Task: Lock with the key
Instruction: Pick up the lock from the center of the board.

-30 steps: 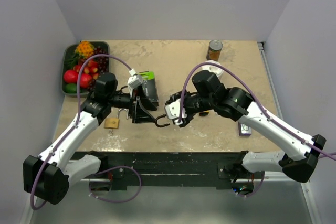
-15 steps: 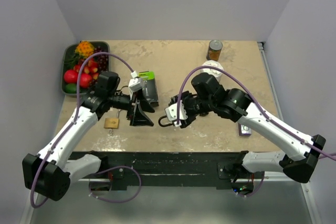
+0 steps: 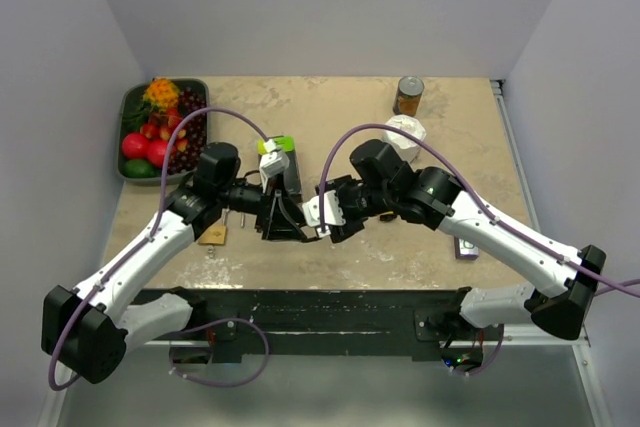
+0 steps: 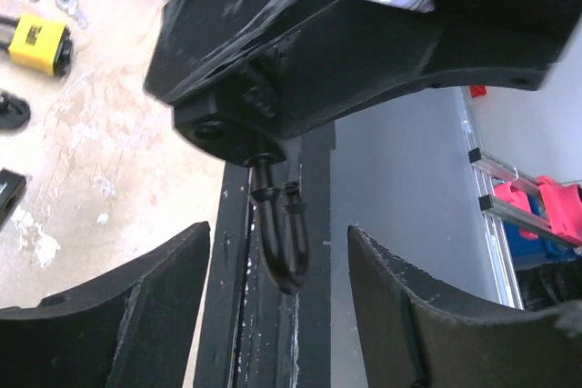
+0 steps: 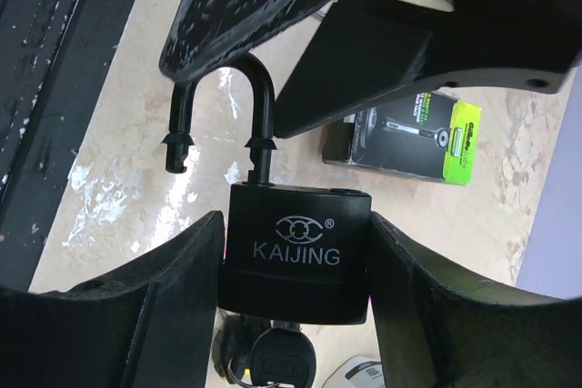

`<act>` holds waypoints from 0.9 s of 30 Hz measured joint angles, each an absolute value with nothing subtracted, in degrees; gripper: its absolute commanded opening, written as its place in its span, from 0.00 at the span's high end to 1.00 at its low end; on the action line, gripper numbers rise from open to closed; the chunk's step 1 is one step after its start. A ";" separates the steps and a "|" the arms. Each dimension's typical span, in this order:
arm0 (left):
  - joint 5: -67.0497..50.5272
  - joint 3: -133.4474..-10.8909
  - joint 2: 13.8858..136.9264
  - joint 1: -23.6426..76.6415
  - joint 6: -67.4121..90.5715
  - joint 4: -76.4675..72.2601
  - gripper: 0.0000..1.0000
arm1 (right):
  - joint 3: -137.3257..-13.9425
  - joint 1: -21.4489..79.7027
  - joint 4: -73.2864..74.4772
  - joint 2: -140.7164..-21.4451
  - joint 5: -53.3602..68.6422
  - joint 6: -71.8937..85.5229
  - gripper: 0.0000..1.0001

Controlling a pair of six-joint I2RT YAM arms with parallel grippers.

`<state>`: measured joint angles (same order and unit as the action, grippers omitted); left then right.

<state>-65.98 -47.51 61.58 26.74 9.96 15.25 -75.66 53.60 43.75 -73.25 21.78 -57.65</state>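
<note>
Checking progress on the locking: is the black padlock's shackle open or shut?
Open: the shackle has its free end hanging outside the body of the black KAIJING padlock, not seated in it.

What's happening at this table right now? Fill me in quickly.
The right end effector grips a black padlock by its body, with the shackle popped open and a key sitting in the bottom. The left end effector faces it, fingers spread on either side of the shackle and not gripping it. The lock is not yet shut. A second, yellow padlock lies on the table by the left arm.
</note>
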 measured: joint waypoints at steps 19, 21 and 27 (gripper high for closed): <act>-64.45 -41.08 61.60 27.14 21.12 1.69 0.66 | -75.85 53.65 41.10 -73.25 18.98 -54.19 1.00; -64.53 -40.75 61.58 27.14 22.04 0.58 0.73 | -75.85 53.69 41.10 -73.25 18.96 -54.15 1.00; -64.25 -39.92 61.56 27.11 22.44 0.01 0.94 | -75.90 53.69 41.10 -73.25 18.90 -53.82 1.00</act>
